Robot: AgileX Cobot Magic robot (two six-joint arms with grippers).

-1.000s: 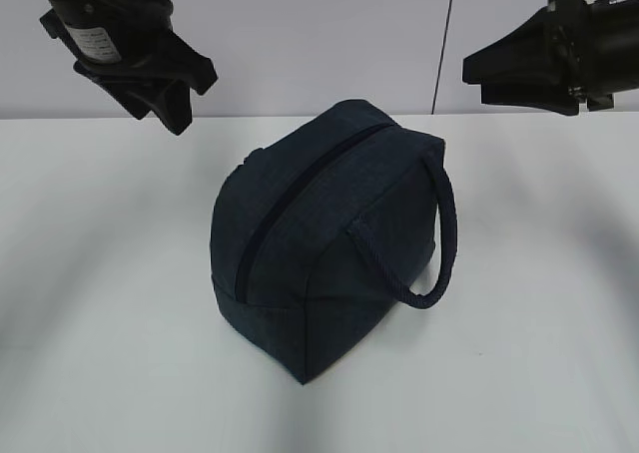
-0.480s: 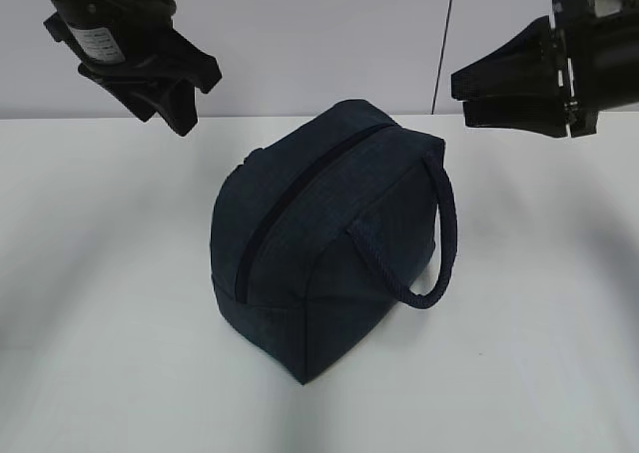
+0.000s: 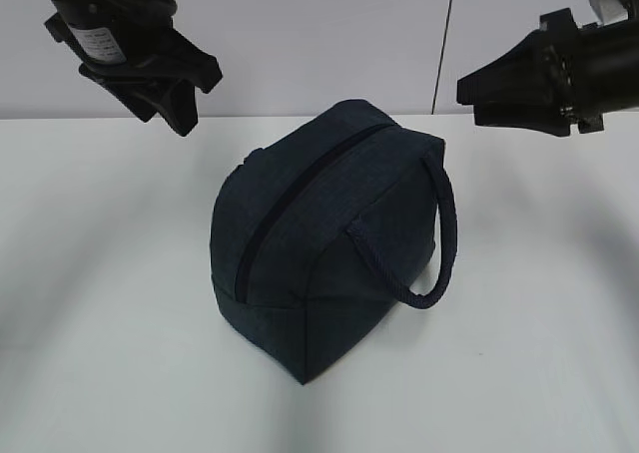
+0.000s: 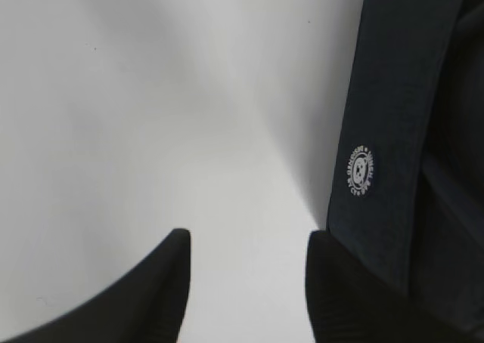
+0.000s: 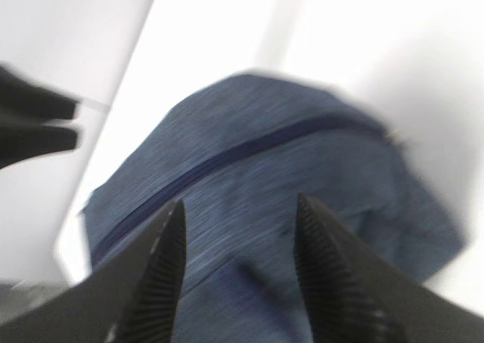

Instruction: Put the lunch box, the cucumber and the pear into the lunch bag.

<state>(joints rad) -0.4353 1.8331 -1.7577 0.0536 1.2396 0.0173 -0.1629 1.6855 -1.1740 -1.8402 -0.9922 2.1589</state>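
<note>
Navy fabric is what you deal with first: the lunch bag (image 3: 324,238) sits mid-table, zipped along its top seam from about 7 o'clock up to 1 o'clock in the exterior view. It looks soft and boxy, likely light, so expect the walls to give and the whole bag to slide on the smooth white table (image 3: 100,303) if you tug without bracing. Its thick rope handle (image 3: 439,243) loops out on the 3 o'clock side, firm enough to pinch, and better for steadying than the slack cloth. The zipper (image 5: 227,162) is where the opening must start; its pull is not clear in any view.

Your left gripper (image 4: 246,282) hangs high at 10 o'clock, fingers spread, with the bag's side panel and round white logo (image 4: 361,171) just to its right. Your right gripper (image 5: 238,260) hovers at 2 o'clock, fingers parted, aimed over the seam. Both are empty.

You see no lunch box, cucumber or pear here.
</note>
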